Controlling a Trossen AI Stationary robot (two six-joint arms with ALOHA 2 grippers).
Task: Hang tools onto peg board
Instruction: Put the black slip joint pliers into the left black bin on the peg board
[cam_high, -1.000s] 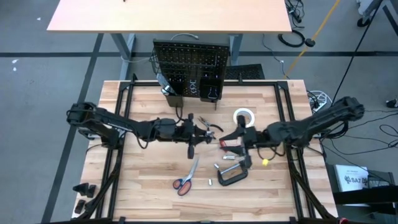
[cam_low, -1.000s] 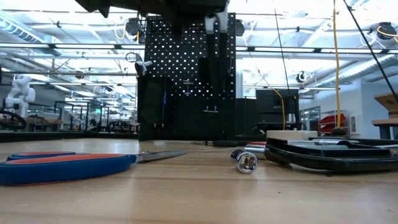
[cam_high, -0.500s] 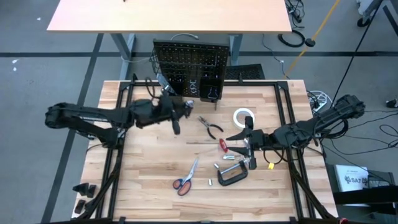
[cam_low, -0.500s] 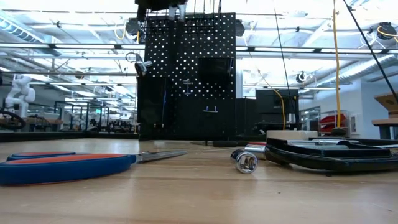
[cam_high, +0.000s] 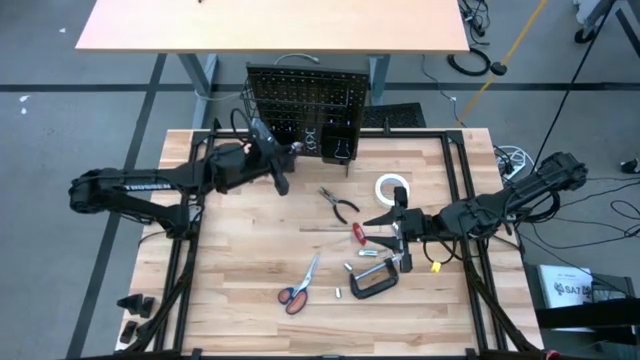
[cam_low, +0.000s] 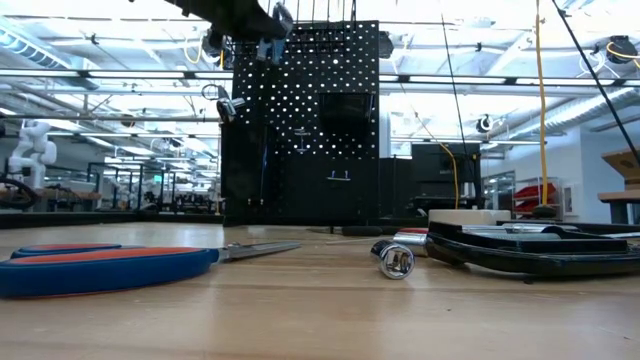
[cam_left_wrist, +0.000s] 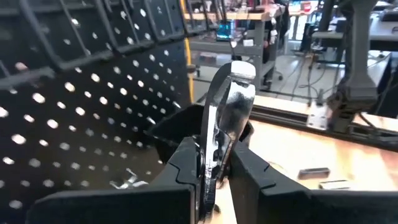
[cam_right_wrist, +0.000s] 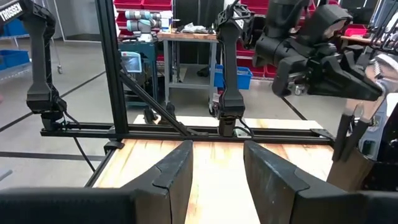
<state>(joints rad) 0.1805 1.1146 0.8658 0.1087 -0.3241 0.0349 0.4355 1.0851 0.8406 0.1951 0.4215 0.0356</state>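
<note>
- While the left gripper (cam_high: 281, 172) is hovering just before the peg board (cam_high: 307, 108), its jaws are pinching the silver ratchet (cam_left_wrist: 229, 118).
- Right gripper (cam_high: 393, 225) is waiting mid-table, jaws spread, holding nothing.

one black peg board (cam_high: 306, 105) stands at the back of one wooden table (cam_high: 240, 290). two robot arms reach over it. on the table i count one pair of scissors (cam_high: 298, 288), one pair of pliers (cam_high: 340, 204), one red pocket knife, one black clamp (cam_high: 374, 281) and one white tape roll (cam_high: 392, 187). one silver tool (cam_left_wrist: 227, 118) is up in the left gripper (cam_left_wrist: 214, 163).
</note>
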